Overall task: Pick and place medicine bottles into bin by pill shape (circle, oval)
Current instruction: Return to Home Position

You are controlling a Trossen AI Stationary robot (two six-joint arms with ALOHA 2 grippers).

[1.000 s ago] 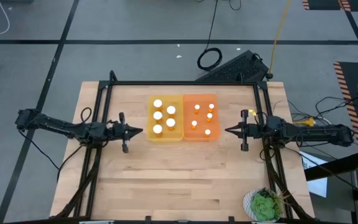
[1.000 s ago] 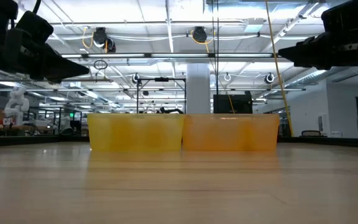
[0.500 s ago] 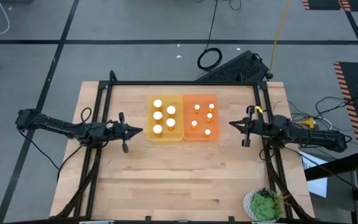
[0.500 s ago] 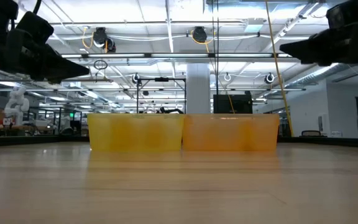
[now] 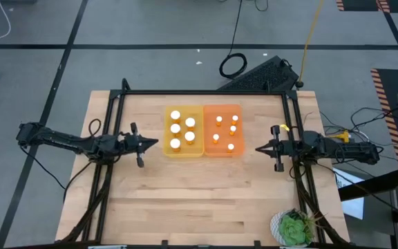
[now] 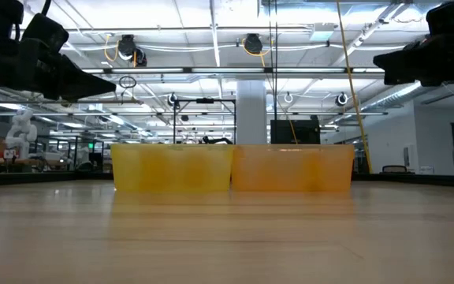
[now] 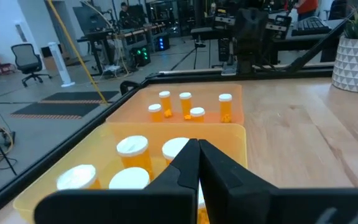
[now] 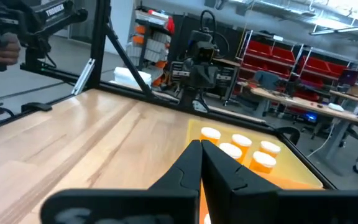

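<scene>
Two bins sit side by side, touching, near the far middle of the wooden surface (image 5: pixel 185 200). The yellow bin (image 5: pixel 168 151) is on the left arm's side and holds the large-cap bottles (image 5: pixel 175 128): five white caps show from above, all upright. The orange bin (image 5: pixel 239 109) is on the right arm's side and holds the small-cap bottles (image 5: pixel 233 129), five of them, also upright. No bottle lies on the bare wood in the overhead view.

The left gripper (image 5: pixel 152 144) hangs above the surface just left of the yellow bin, its tip pointing at the bin's side wall and apart from it. Its jaws are clenched, with nothing between them; in the left wrist view the two dark fingers (image 7: pixel 185 168) meet in a point in front of the yellow bin, with the orange bin and its bottles beyond.

The right gripper (image 5: pixel 261 148) hangs to the right of the orange bin, near its lower right corner and apart from it, tip pointing toward the bin. Its jaws are also clenched and empty; the right wrist view shows the fingers (image 8: pixel 194 168) pressed together.

In the low view both bins stand flat on the surface, and both arms are held well above it.

A potted plant (image 5: pixel 294 228) stands at the near right corner of the surface, well apart from the bins.
</scene>
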